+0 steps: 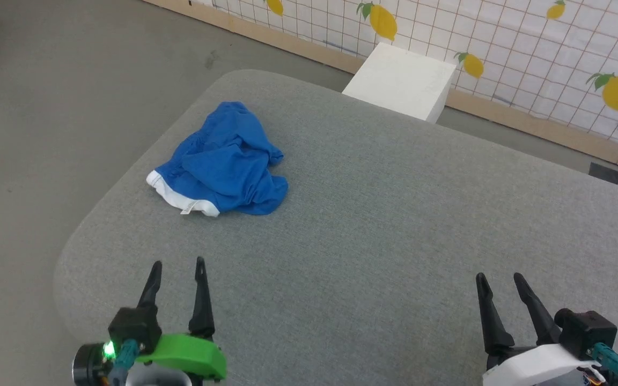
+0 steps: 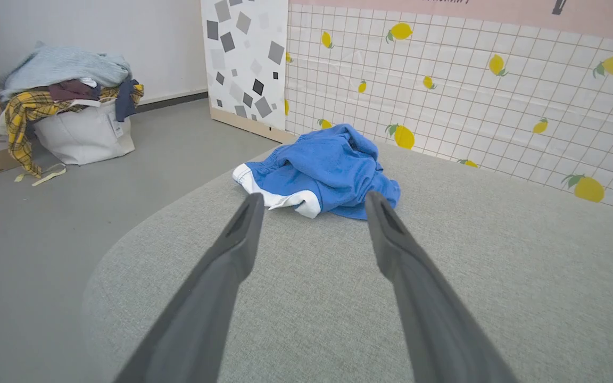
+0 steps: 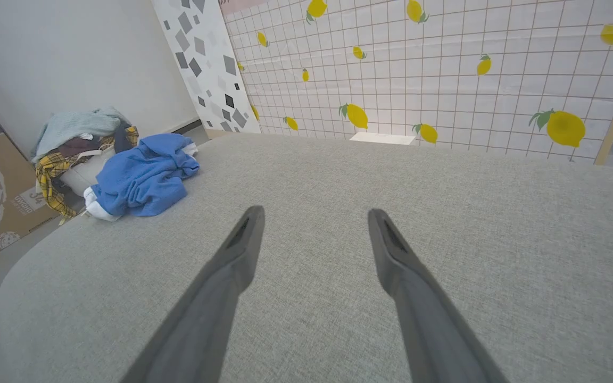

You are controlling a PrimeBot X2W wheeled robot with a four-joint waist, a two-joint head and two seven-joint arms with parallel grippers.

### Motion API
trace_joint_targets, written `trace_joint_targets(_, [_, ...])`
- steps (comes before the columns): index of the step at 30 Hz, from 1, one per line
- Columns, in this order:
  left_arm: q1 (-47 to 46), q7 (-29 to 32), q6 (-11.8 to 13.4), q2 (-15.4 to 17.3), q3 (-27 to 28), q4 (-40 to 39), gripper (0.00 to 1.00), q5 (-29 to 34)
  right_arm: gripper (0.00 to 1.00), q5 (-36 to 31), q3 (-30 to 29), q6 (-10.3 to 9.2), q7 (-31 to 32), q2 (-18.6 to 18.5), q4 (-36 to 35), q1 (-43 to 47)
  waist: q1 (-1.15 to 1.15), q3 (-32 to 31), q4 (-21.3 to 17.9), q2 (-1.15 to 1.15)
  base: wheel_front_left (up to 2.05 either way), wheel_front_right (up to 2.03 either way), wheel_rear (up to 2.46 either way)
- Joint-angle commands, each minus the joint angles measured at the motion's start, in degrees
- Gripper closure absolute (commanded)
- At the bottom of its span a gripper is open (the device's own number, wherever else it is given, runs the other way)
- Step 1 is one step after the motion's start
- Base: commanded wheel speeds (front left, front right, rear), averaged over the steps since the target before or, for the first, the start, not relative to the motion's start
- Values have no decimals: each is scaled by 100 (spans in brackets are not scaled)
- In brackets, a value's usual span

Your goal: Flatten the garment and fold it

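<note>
Our left gripper (image 1: 178, 261) hangs empty with its fingers spread, low over the grey padded table (image 1: 373, 230). Straight ahead of its fingertips and well beyond them, the blue shorts (image 1: 226, 161) lie crumpled in a heap, with the white trim band (image 1: 180, 201) turned toward the gripper. The fabric looks soft, light and limp, so we expect it to drape and drag rather than slide as one piece. We judge the white band, or the gathered waistband behind it, the surest hold. Our right gripper (image 1: 499, 275), likewise spread and empty, sits well apart from the shorts, which lie far to its left.
</note>
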Motion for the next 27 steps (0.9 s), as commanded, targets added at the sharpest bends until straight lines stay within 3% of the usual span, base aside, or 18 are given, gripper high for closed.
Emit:
trace_joint_targets(1, [-258,-45,-82,7,3,55,0,-55,0,-54,-9,-10,34,3,-58,-38,0,60,-43,0,0,0,0])
trace_joint_targets(8, [-1834,130,-422,191,384,869,0,-607,0,-351,-77,-10,291,3,-431,-243,0,594,-493,0,0,0,0])
trace_joint_targets(11, [-2610,706,-551,257,541,1467,0,-978,0,-532,-199,-10,458,3,-680,-299,0,939,-752,0,0,0,0])
trace_joint_targets(15, [-3443,1665,-536,374,752,2218,0,-1400,0,-729,-402,-10,668,3,-1026,-309,0,1420,-1069,0,0,0,0])
trace_joint_targets(19, [-3945,2424,-305,495,963,2885,0,-1668,0,-836,-538,-10,821,3,-1321,-264,0,1811,-1336,0,0,0,0])
trace_joint_targets(23, [-4173,3124,191,569,1091,3491,0,-1742,0,-859,-645,-10,899,3,-1533,-211,0,2077,-1493,0,0,0,0])
trace_joint_targets(27, [-4231,3441,559,538,1168,3751,0,-1788,0,-836,-674,-10,908,3,-1639,-179,0,2218,-1539,0,0,0,0])
